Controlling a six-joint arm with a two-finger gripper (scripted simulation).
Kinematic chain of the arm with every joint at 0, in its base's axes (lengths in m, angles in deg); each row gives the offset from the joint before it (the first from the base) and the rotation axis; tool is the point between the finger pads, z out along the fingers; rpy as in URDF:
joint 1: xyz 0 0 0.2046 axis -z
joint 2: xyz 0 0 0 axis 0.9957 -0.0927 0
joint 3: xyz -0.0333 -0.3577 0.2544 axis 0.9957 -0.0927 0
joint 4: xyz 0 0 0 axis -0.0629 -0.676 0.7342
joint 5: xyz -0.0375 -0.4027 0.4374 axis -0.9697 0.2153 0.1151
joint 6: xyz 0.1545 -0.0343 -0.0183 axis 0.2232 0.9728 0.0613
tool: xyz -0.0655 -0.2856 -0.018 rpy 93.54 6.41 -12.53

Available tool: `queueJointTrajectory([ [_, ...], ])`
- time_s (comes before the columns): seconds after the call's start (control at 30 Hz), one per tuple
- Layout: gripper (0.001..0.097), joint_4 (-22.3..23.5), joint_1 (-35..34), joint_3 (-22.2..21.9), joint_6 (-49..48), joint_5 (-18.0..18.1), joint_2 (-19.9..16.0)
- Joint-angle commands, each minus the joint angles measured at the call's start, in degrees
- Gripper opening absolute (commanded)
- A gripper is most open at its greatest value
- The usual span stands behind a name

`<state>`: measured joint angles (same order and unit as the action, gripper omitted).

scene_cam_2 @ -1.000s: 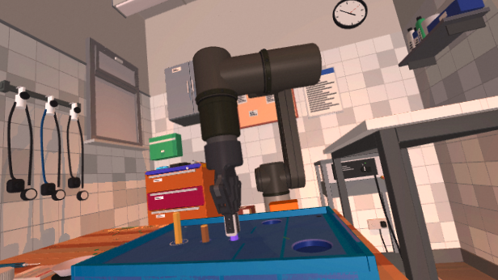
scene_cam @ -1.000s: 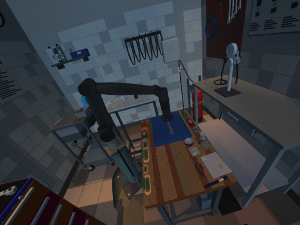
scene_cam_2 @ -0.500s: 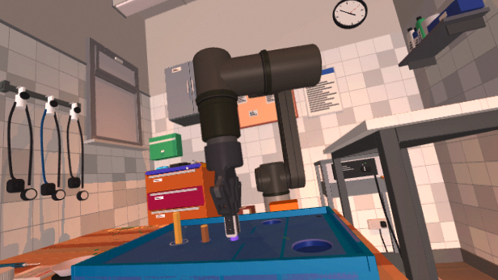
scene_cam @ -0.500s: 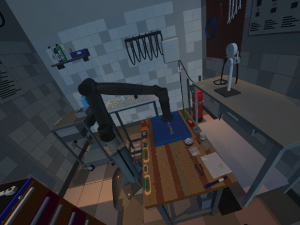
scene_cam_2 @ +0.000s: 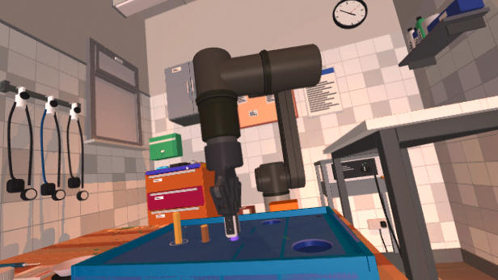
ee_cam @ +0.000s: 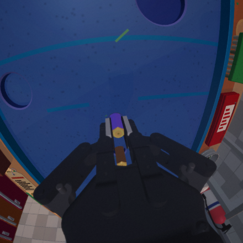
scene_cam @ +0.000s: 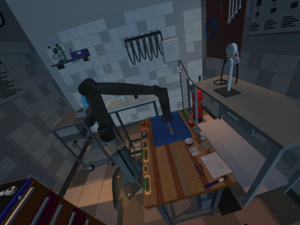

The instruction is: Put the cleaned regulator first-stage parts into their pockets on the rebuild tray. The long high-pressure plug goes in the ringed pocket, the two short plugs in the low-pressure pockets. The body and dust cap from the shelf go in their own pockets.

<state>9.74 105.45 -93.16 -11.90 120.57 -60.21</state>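
Mostly hidden between my fingers, a short brass plug is held upright in my closed gripper just above a purple-rimmed low-pressure pocket near the middle of the blue rebuild tray. To the left the long plug stands in its ringed pocket. Another short plug stands in a pocket between them. A large round pocket and a smaller one lie open on the tray's right side.
Behind the tray stand an orange drawer cabinet and my arm's base. A metal table rises to the right of the tray. On the wooden bench lie small dishes, a pad and a marker.
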Motion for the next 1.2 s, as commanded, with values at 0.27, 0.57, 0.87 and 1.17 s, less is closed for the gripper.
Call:
queueJointTrajectory([
  [0.27, 0.0080, -0.01, 0.00, 0.01, 0.00, -0.07, -0.01],
  [0.57, 0.0130, 0.00, 0.00, -0.01, 0.00, -0.06, -0.02],
  [0.87, 0.0310, 0.01, 0.00, -0.02, 0.00, -0.06, -0.03],
  [1.17, 0.0340, 0.01, 0.00, -0.03, 0.00, -0.06, -0.03],
])
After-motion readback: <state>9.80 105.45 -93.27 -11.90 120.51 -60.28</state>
